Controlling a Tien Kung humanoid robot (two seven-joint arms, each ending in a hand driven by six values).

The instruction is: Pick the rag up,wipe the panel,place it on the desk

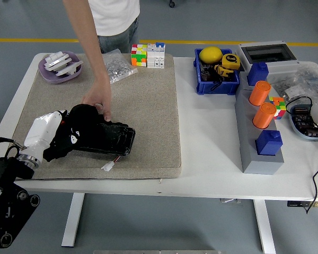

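Head view: robot's left hand (69, 138) presses a black rag (87, 120) onto the dark panel (112, 140) on the beige mat (148, 106); its grasping fingers are hidden. A person's hand (98, 98) steadies the panel's far edge.

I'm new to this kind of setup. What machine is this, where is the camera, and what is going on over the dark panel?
The camera sits high on a humanoid robot, looking down over a white table. Its black left arm enters at lower left; the left hand presses a black rag onto a flat black panel, which lies on a beige mat. A person's hand at the far side steadies the panel. The right arm is out of view. Around: a blue bin, orange cylinders, colourful cubes.
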